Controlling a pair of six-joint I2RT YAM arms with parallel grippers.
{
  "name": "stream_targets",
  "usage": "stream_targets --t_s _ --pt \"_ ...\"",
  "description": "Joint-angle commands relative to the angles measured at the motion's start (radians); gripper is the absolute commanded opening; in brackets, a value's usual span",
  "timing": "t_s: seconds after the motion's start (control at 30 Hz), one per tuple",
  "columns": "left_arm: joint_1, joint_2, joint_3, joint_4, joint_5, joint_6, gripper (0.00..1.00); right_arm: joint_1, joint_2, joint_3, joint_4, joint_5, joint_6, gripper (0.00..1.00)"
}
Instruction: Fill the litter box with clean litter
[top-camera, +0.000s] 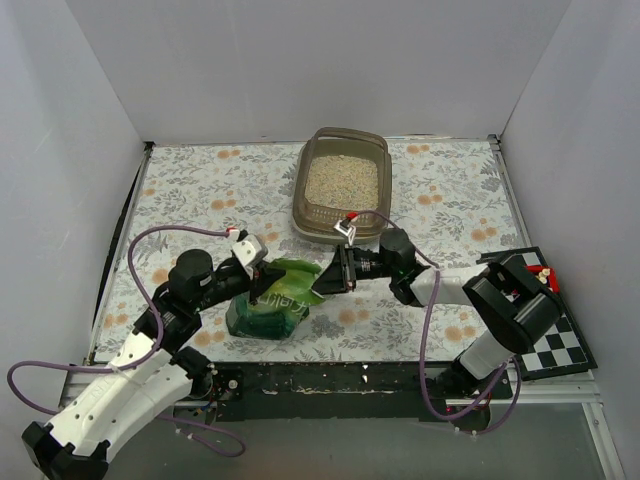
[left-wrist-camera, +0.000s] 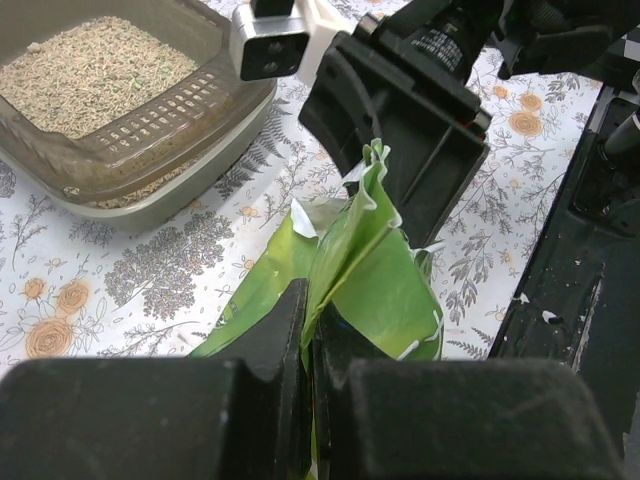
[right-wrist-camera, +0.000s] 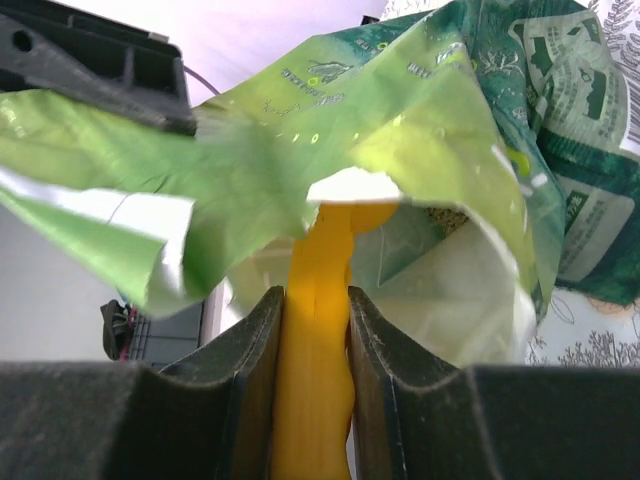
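The grey-brown litter box (top-camera: 300, 205) stands at the back centre, its floor covered with pale beige litter (top-camera: 341, 180); the same litter box (left-wrist-camera: 165, 175) and litter (left-wrist-camera: 95, 75) show at upper left in the left wrist view. A green bag (top-camera: 268, 305) sits on the table between the arms. My left gripper (left-wrist-camera: 310, 330) is shut on the bag's torn upper edge (left-wrist-camera: 360, 250). My right gripper (right-wrist-camera: 318, 300) is shut on the handle of a yellow scoop (right-wrist-camera: 320, 330), which reaches into the bag's open mouth (right-wrist-camera: 440, 270). The scoop's bowl is hidden inside.
A floral cloth (top-camera: 200, 190) covers the table, with white walls on three sides. A checkerboard plate (top-camera: 560, 345) lies at the right front. A black rail (top-camera: 330, 375) runs along the near edge.
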Motion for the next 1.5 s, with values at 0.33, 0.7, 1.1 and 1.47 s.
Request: stream_targets --t_s 0.33,0.7,1.1,1.47 --pt "0.000 -0.058 -0.086 0.095 0.017 0.048 0.00 -0.163 -0.254 -0.224 0.145 -0.106 0.032 0.01" --pt "0.000 0.008 -0.077 0.156 0.030 0.042 0.00 -0.308 -0.397 -0.350 0.097 -0.154 0.017 0.01" --pt "0.000 0.070 -0.102 0.270 0.047 -0.011 0.00 -0.440 -0.535 -0.471 0.013 -0.169 0.020 0.01" --pt "0.000 0.012 -0.178 0.379 -0.013 -0.047 0.00 -0.499 -0.707 -0.514 -0.202 -0.125 -0.027 0.01"
